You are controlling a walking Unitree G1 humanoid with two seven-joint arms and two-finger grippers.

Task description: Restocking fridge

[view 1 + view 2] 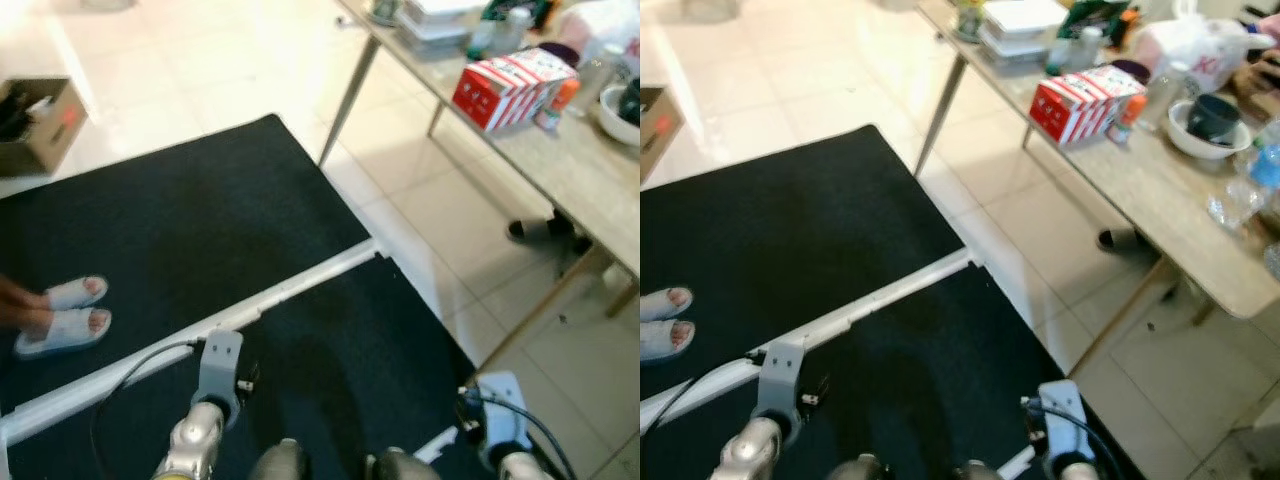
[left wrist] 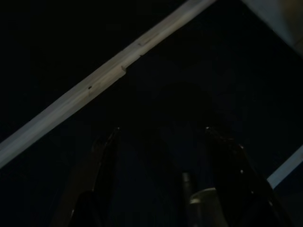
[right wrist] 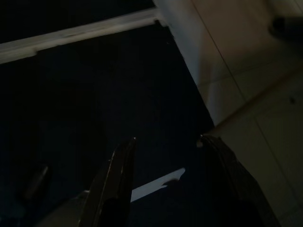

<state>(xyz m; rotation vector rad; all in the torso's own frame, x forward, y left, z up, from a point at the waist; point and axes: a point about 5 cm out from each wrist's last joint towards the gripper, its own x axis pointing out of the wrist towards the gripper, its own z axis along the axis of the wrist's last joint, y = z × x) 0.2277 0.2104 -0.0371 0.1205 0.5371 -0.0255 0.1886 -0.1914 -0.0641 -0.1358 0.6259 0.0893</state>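
mat (image 1: 180,230) left, cartons (image 1: 510,85) on table (image 1: 580,175) right

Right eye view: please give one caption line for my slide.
Robot stands on black floor mat beside long wooden table holding red-and-white carton.

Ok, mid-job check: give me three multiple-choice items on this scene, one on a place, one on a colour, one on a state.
1. Where is the red and white carton?
A. on the table
B. on the mat
C. in a hand

2. What colour is the floor mat?
A. red
B. black
C. white

3. How does the right hand stand?
A. shut on a bottle
B. open, holding nothing
C. shut on a box

A: the red and white carton sits on the table.
B: the floor mat is black.
C is wrong; B: the right hand has its fingers apart over the mat.
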